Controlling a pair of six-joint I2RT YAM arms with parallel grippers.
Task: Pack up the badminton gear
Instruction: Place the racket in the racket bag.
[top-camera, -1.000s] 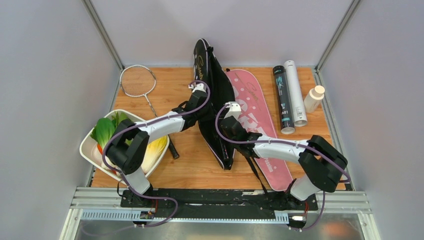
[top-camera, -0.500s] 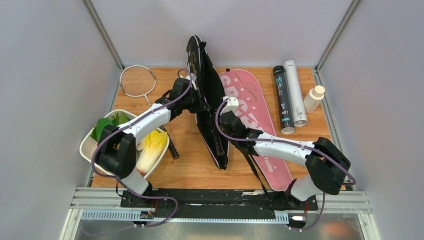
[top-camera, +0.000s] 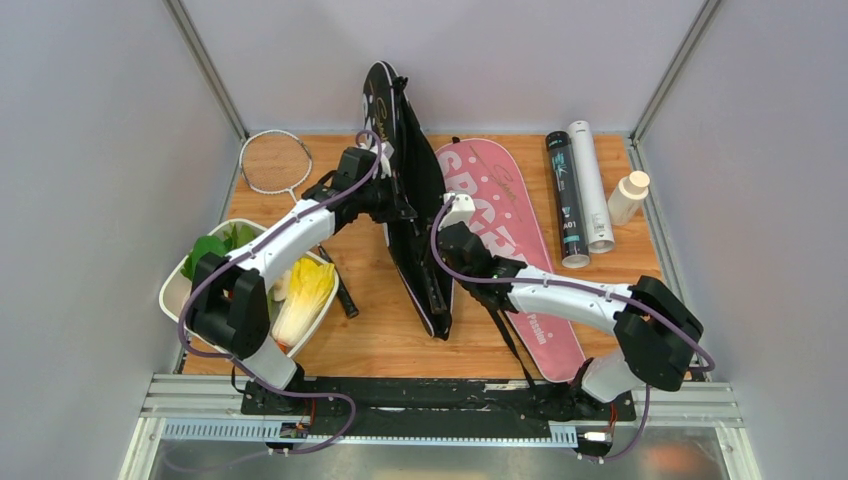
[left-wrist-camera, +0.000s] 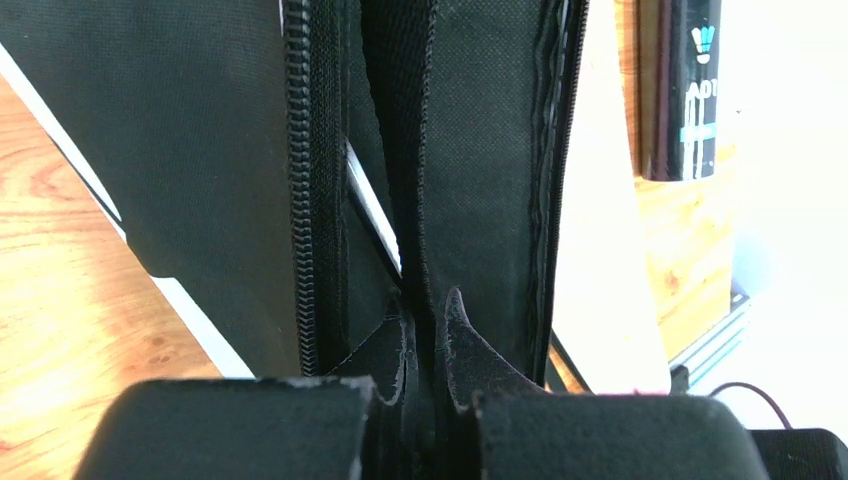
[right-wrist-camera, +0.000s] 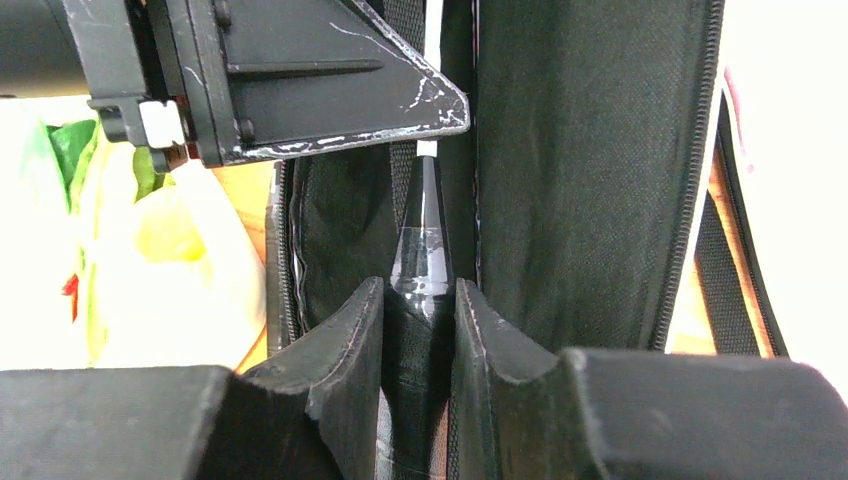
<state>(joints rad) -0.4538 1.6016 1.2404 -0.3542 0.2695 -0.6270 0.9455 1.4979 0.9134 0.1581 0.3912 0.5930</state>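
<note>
Black nonwoven cloth, soft and light, makes up the black racket bag (top-camera: 422, 185), which stands on its long edge at the middle of the tabletop (top-camera: 375, 330), propped between two arms. A bag like this probably sags and folds wherever it is unsupported, so the hem by the zip and the stiff racket within look the soundest places to take hold.

The left end effector (left-wrist-camera: 425, 318) is clenched on a narrow fold of the bag's cloth beside the zip teeth, with only fabric between its fingertips. The right end effector (right-wrist-camera: 420, 292) grips a racket handle (right-wrist-camera: 422, 250), a black tapered piece with a glossy cone, which sits between the bag's two panels. The handle looks rigid, slim and probably slick at the cone, so the wrapped part lower down should give better purchase.

A pink racket bag (top-camera: 500, 190) lies flat just right of the black one. A silver racket (top-camera: 273, 160) rests at the far left. A black tube (top-camera: 567, 200) and a white tube (top-camera: 590, 185) lie side by side at the far right.
</note>
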